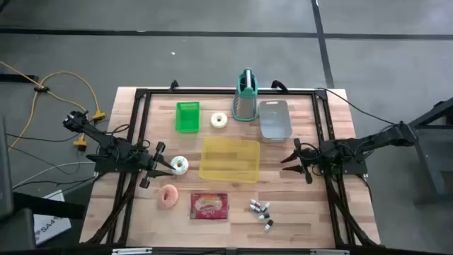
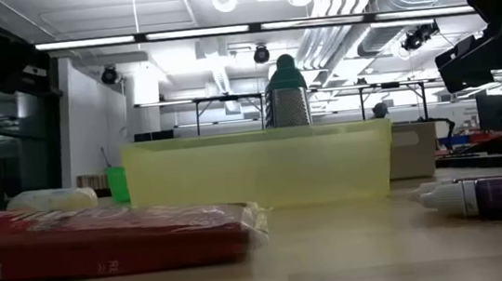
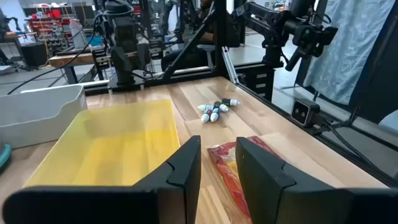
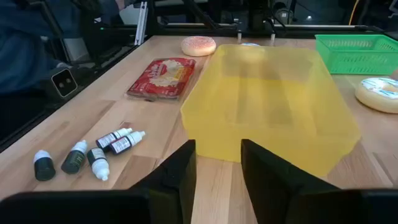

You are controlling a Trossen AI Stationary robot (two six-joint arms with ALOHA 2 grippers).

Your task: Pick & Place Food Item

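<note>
My left gripper hovers at the table's left, open by a narrow gap with nothing between its fingers. A white ring-shaped food item lies on the table just off its fingertips. A pink donut and a red food packet lie flat near the front edge. A second white ring lies farther back. My right gripper stands open at the right, facing the yellow tray.
The yellow tray sits mid-table between the arms. Behind it stand a green basket, a metal grater with a green handle and a grey bin. Several small dropper bottles lie front right.
</note>
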